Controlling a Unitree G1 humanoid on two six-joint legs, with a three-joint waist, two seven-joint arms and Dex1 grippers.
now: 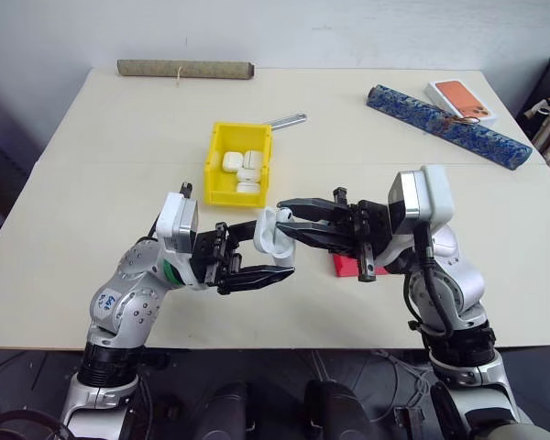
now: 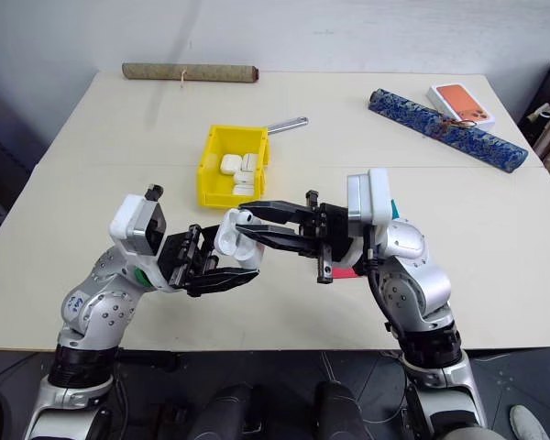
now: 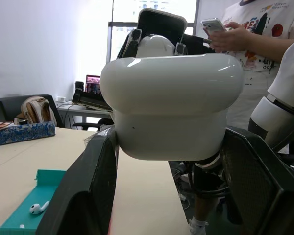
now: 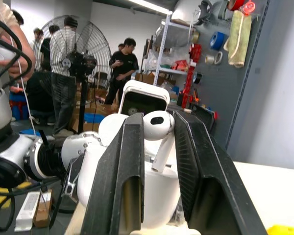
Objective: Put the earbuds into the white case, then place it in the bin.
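Your right hand [image 4: 157,142] had closed on one earbud [image 4: 158,128], pinching its bulb with the stem pointing down toward the white case [image 1: 273,230], which your left hand [image 1: 247,261] held clamped, lid open, above the desk [image 1: 92,183]. Both looked light, hard and glossy, so likely slippery; gripping the case by its flat sides seemed safest. The bin [image 1: 213,165] sat just beyond.
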